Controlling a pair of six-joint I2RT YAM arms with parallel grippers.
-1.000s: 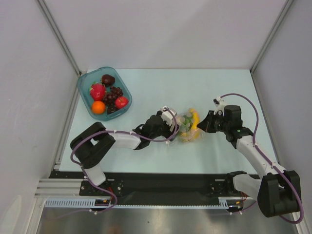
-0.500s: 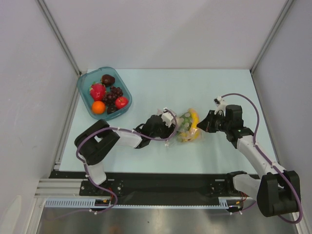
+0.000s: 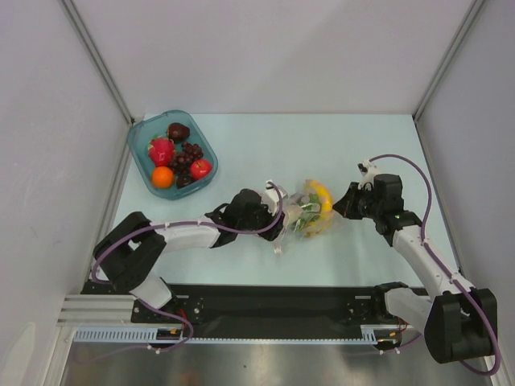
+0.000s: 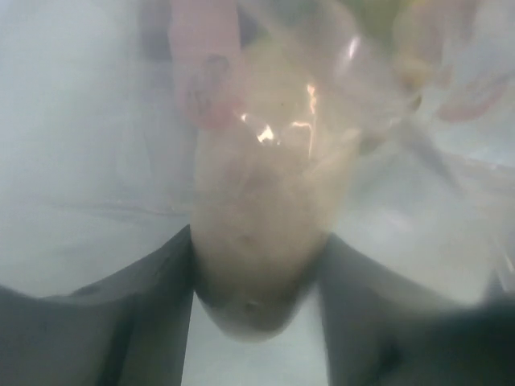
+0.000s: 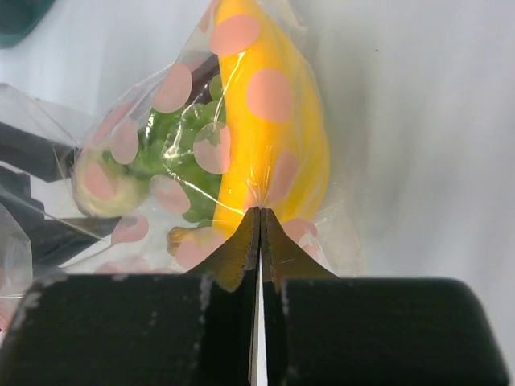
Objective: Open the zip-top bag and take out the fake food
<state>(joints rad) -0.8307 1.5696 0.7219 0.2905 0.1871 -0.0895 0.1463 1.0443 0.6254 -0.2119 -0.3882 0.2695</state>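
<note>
Near the middle of the pale surface [image 3: 322,145], the zip-top bag [image 3: 310,211] sits between the two arms, with one end effector on each end of it. From the right, the right end effector [image 3: 336,206] is clamped shut on a pinch of the clear, pink-dotted film, and its fingertips [image 5: 241,241] meet in a thin seam just below the yellow banana [image 5: 269,121]. The green grapes [image 5: 189,141] lie against the banana's left side inside the bag, and the white oval piece [image 5: 100,189] rests at the far left end.

At the bag's other end, the left end effector [image 3: 283,217] is part closed. The wrist view is blurred, but it shows the two dark fingers [image 4: 121,322] pressed against either side of the pale oval piece through the plastic, so they grip the bag around that lump. I cannot tell whether the zip strip is open or sealed.

Well apart, in the far left corner, a teal tray [image 3: 138,145] holds an orange [image 3: 162,178], a strawberry [image 3: 161,149], a red apple [image 3: 199,168] and dark grapes [image 3: 187,154].
</note>
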